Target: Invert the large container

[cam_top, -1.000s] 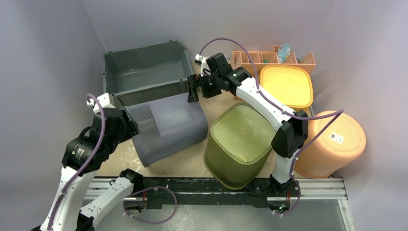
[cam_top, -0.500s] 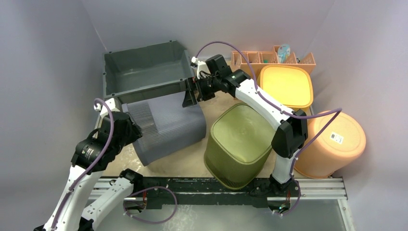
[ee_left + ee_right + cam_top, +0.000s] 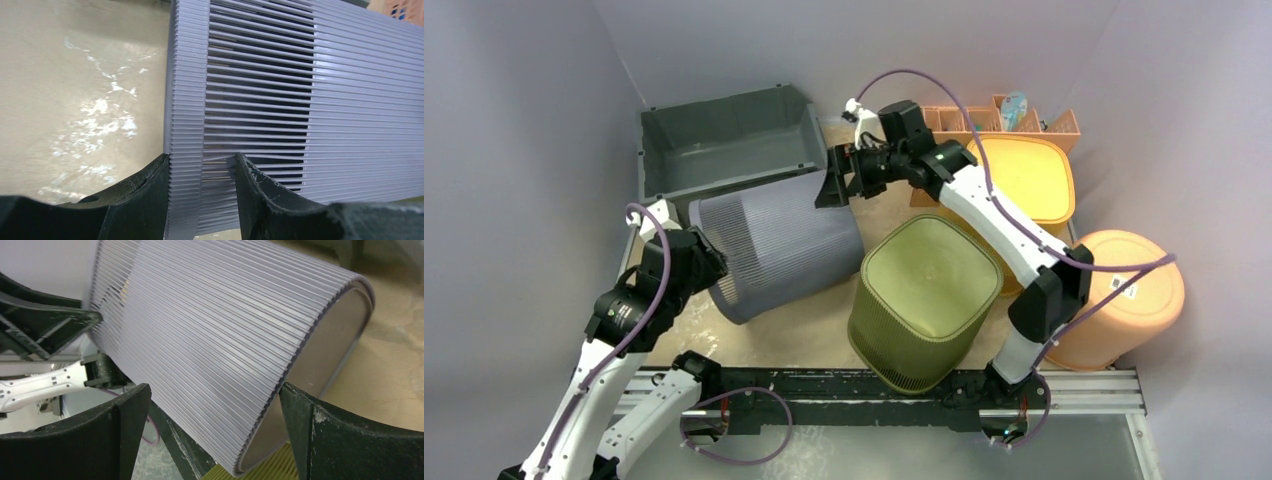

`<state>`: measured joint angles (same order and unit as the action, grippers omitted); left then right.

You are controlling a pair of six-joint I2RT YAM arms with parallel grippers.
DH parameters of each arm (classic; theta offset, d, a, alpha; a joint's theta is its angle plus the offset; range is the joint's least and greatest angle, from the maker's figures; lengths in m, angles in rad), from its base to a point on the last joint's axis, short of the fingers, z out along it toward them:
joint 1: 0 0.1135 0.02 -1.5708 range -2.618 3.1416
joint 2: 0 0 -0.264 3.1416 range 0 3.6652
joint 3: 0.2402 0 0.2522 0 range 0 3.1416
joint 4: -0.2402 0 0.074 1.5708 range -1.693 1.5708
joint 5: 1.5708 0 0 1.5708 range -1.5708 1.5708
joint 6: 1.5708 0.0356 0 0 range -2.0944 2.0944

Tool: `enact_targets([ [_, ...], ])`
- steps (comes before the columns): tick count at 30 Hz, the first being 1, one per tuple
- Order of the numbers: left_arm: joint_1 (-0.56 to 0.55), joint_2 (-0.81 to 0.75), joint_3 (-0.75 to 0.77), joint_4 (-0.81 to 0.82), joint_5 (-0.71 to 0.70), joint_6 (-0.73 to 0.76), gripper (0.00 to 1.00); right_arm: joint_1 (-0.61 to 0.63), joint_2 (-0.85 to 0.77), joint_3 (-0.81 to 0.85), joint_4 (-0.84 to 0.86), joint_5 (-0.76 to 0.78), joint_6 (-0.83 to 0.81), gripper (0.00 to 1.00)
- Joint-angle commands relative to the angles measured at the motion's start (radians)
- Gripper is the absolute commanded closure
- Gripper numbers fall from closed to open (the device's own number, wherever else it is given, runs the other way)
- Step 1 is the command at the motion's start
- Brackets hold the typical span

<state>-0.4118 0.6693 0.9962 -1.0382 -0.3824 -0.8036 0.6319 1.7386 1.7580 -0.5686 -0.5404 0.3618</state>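
- We see large container lying on its side, centre-left, just in front of open bin.
- Square basket sits just to its rt; round tub far rt.

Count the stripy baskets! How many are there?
2. The lavender basket lies on its side on the left; the olive basket stands in the front middle. The orange tub behind hides its sides.
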Motion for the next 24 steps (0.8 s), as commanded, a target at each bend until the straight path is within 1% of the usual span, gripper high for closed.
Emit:
enact_targets([
  [1, -0.003, 0.027, -0.068, 0.135, 0.166, -0.036, 0.56, 0.032, -0.136, 0.058, 0.119, -0.163, 0.066, 0.00],
  [4, -0.003, 0.034, -0.079, 0.198, 0.207, -0.045, 0.56, 0.031, -0.141, 0.094, 0.098, -0.152, 0.065, 0.00],
  [7, -0.003, 0.048, -0.085, 0.226, 0.251, -0.050, 0.56, 0.032, -0.137, 0.137, 0.073, -0.150, 0.059, 0.00],
  [10, -0.003, 0.043, -0.131, 0.264, 0.289, -0.061, 0.56, 0.032, -0.140, 0.176, 0.062, -0.137, 0.058, 0.00],
  [16, -0.003, 0.019, -0.261, 0.341, 0.318, -0.085, 0.56, 0.032, -0.125, 0.204, 0.072, -0.155, 0.063, 0.00],
  [20, -0.004, -0.014, -0.291, 0.324, 0.298, -0.085, 0.56, 0.033, -0.099, 0.268, 0.049, -0.161, 0.050, 0.00],
  [24, -0.003, -0.021, -0.342, 0.367, 0.325, -0.099, 0.56, 0.034, -0.090, 0.290, 0.065, -0.182, 0.052, 0.00],
])
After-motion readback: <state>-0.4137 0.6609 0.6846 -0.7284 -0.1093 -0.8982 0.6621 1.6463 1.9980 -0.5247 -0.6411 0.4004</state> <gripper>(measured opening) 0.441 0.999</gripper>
